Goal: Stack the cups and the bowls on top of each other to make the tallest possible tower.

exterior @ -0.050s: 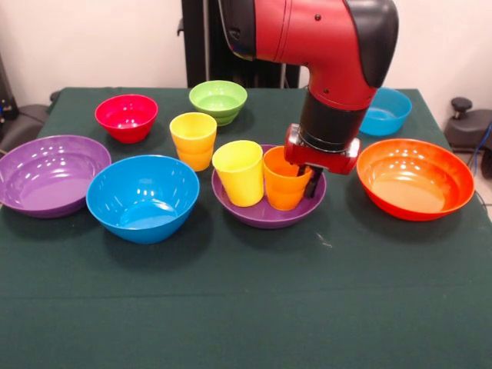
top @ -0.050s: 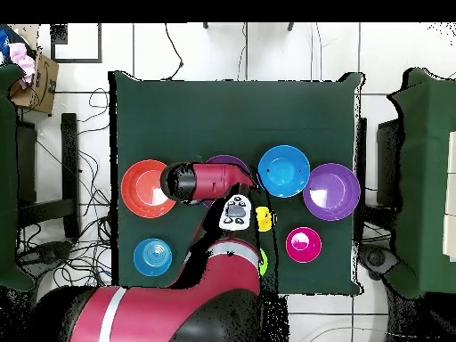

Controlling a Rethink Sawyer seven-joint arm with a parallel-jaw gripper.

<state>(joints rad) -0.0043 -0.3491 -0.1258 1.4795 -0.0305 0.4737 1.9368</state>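
The gripper (exterior @ -0.050s: 306, 178) is hanging low over the purple bowl (exterior @ -0.050s: 265, 211) in the middle of the green table (exterior @ -0.050s: 246, 307), its dark fingers (exterior @ -0.050s: 310, 183) reaching down at the right side of the orange cup (exterior @ -0.050s: 284, 180); they are sitting against the cup, but I cannot tell whether they are clamped on it or merely beside it. That cup is standing upright inside the purple bowl, touching a yellow cup (exterior @ -0.050s: 240, 173) that is standing in the same bowl on its left. A second yellow cup (exterior @ -0.050s: 193, 141) is standing on the cloth just behind them. A large blue bowl (exterior @ -0.050s: 143, 198) is sitting just left of the middle bowl, with another purple bowl (exterior @ -0.050s: 51, 174) further left. An orange bowl (exterior @ -0.050s: 415, 178) is lying to the right. Along the far side, a red bowl (exterior @ -0.050s: 126, 117), a green bowl (exterior @ -0.050s: 218, 101) and a small blue bowl (exterior @ -0.050s: 387, 111) are resting apart from one another. In the overhead view the arm (top @ -0.050s: 214, 181) is covering the middle bowl.
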